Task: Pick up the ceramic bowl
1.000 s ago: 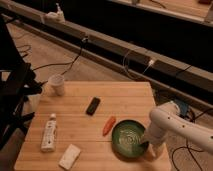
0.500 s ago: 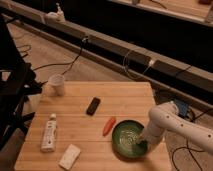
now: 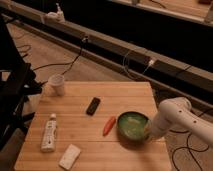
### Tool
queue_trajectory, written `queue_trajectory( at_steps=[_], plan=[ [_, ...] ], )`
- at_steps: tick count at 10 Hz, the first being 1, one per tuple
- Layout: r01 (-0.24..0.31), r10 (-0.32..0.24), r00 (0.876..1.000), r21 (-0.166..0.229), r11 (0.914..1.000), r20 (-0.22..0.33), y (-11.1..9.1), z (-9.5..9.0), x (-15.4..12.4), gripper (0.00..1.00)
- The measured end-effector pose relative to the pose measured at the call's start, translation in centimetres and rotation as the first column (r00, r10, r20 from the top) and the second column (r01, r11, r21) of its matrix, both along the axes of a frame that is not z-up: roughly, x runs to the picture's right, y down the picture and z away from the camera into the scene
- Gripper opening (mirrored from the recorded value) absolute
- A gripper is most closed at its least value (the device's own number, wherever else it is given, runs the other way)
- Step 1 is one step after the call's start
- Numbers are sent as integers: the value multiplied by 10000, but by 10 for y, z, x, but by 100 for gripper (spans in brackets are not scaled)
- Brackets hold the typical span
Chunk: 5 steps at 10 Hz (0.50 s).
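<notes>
now my gripper sits higher and tighter against the ceramic bowl than it did a second ago, pressed in at the bowl's right rim near the right edge of the bench. half a second ago the arm was already close; since then it has shifted only slightly, which i read as settling into the grasp, not travelling. the bowl has not moved: it rests flat on the wood, toward the near right corner, not yet lifted.

the gripper touches or overlaps the rim on the side nearest my arm.

just left of the bowl lies an orange carrot-like piece, close enough to be nudged on the lift. a dark remote lies mid-bench, a white cup at the far left corner, a tube and a white block near the left edge.
</notes>
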<state>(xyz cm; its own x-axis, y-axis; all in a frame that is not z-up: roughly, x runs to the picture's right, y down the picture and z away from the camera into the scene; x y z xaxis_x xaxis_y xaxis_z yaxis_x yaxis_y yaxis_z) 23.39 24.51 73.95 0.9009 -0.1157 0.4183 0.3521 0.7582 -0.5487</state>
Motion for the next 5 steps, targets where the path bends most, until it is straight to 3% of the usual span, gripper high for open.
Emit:
queue_trajectory(
  at_steps=[3, 5],
  plan=[
    [-127, 132, 9999, 1035, 9946, -45, -39, -23, 3, 0],
    [-269, 293, 9995, 1709, 9849, -113, -63, -37, 4, 0]
  ],
)
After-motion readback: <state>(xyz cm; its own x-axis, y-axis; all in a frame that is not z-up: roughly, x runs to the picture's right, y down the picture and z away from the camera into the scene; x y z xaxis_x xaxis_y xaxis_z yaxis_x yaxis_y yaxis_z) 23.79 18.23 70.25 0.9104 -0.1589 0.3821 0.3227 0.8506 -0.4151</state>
